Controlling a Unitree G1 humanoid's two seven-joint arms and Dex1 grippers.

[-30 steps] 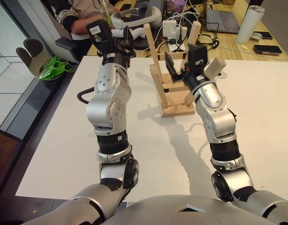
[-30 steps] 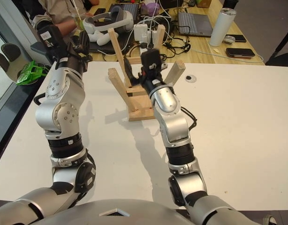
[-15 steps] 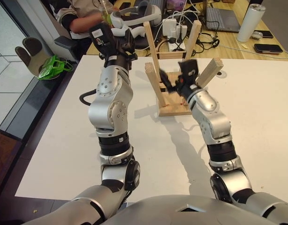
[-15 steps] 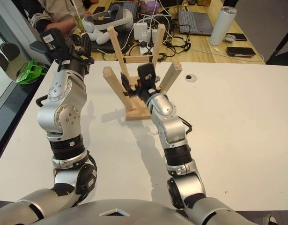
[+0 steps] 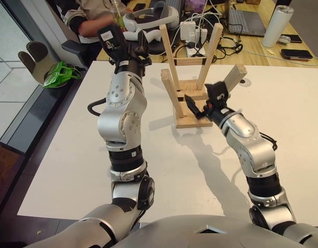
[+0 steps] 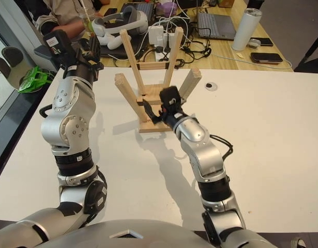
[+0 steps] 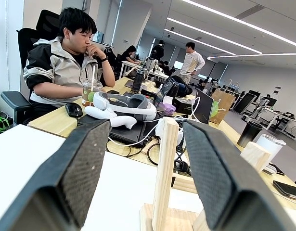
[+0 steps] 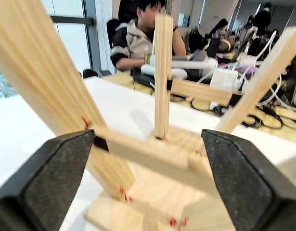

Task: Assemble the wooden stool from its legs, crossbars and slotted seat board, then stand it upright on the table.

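Note:
The wooden stool (image 5: 192, 122) lies upside down at the back middle of the white table (image 5: 71, 155). Its seat board (image 6: 151, 125) is flat on the table, and its legs (image 5: 171, 93) and crossbars point up. My right gripper (image 5: 199, 107) is open, at the stool's near side, well above the seat board. In the right wrist view its fingers (image 8: 51, 178) straddle a lower crossbar (image 8: 152, 154) without touching it. My left gripper (image 5: 138, 45) is held high at the back left, open and empty, and a stool leg (image 7: 164, 178) shows between its pads.
A desk behind the table holds a headset (image 5: 148, 18), cables, a laptop, a white tumbler (image 5: 275, 26) and phones; a person sits there. A green bag (image 5: 58, 75) lies beyond the left edge. The table has free room at the front and right.
My right gripper has come down a little among the legs, still well above the seat board, its elbow swinging out to the right. The stool shifted only slightly. The left arm barely moved.

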